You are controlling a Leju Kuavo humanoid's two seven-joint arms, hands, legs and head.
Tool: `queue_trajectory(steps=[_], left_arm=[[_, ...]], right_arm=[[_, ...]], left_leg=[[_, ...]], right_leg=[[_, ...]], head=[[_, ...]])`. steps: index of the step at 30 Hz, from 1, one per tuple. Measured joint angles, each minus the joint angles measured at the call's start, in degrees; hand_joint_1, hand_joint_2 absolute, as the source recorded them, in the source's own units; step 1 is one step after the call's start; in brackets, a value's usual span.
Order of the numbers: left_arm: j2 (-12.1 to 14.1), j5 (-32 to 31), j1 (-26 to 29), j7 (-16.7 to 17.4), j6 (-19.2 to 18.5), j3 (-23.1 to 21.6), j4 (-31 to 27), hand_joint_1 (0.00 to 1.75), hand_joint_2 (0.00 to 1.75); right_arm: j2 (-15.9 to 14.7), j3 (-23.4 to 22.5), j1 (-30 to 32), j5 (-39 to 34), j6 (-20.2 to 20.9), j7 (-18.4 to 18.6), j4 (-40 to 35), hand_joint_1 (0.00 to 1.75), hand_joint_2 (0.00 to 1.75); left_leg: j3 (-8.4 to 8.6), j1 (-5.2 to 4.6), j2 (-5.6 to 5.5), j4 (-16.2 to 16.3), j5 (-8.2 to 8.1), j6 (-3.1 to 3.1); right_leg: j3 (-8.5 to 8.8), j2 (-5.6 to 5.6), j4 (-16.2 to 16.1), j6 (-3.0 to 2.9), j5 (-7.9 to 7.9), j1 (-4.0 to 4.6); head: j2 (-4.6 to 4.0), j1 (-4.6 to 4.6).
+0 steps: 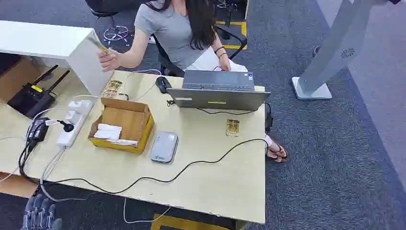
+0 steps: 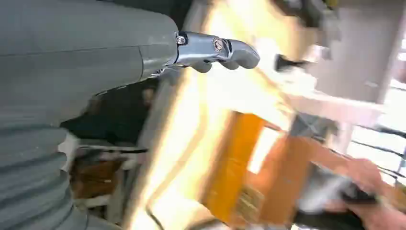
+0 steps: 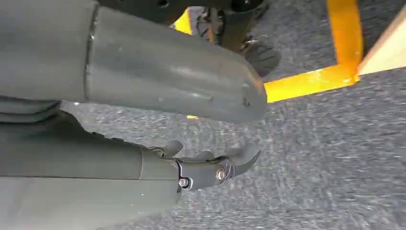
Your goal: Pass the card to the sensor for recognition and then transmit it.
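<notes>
A grey flat sensor (image 1: 163, 146) lies on the wooden table (image 1: 215, 182), beside an open cardboard box (image 1: 122, 125) that holds white cards (image 1: 108, 132). A gold card in a clear case (image 1: 232, 127) lies in front of the laptop. A person's hand (image 1: 109, 60) at the far left holds up a yellowish card (image 1: 98, 44). My left hand (image 1: 40, 213) hangs below the table's near left corner; it holds nothing, and its fingers (image 2: 218, 48) show sharp in the left wrist view. My right hand (image 3: 210, 167) hangs over grey carpet with its fingers apart, holding nothing.
An open laptop (image 1: 218, 91) and a mouse (image 1: 163, 84) sit at the far side, where a seated person (image 1: 177, 28) faces me. A power strip (image 1: 72, 125), a router (image 1: 31, 98) and black cables (image 1: 143, 179) crowd the left and middle. More gold cards (image 1: 113, 88) lie near a white shelf (image 1: 52, 43).
</notes>
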Motion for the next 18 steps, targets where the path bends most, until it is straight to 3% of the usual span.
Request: queue_trajectory(steps=[3,6,12,18], left_arm=[[-0.98,0.61,0.32,-1.18,-1.22,-0.48,-6.76,0.00,1.75],[-1.11,-1.16,-0.32,-1.97,-0.13,-1.86,-11.34,0.00,1.75],[0.69,-7.03,-3.93,-1.97,7.36,-5.08,-12.87,0.00,1.75],[2.67,-14.81,-8.01,0.73,13.19,-8.13,-12.56,0.00,1.75]], right_arm=[[0.09,0.00,-0.02,0.89,-0.44,1.90,0.24,0.00,0.00],[0.11,0.02,-0.19,1.99,-0.46,2.99,0.39,0.00,0.00],[0.11,0.76,-0.45,3.71,-0.18,3.84,0.48,0.00,0.00],[0.11,1.57,-0.64,5.14,0.44,4.61,0.57,0.00,0.00]], left_leg=[[0.03,0.00,0.00,0.01,0.00,0.00],[0.02,-0.01,-0.02,0.00,0.00,0.00],[0.14,0.02,0.00,0.01,0.02,-0.02],[0.15,0.03,0.02,0.01,0.05,0.00]], right_leg=[[-0.03,0.00,0.00,0.00,0.00,0.00],[0.03,-0.02,0.00,0.00,0.00,0.00],[-0.01,-0.02,0.00,-0.03,0.02,0.02],[-0.03,0.01,0.00,-0.07,0.06,0.02]], head=[[0.00,-0.02],[0.00,0.00],[-0.02,0.00],[0.00,0.02]])
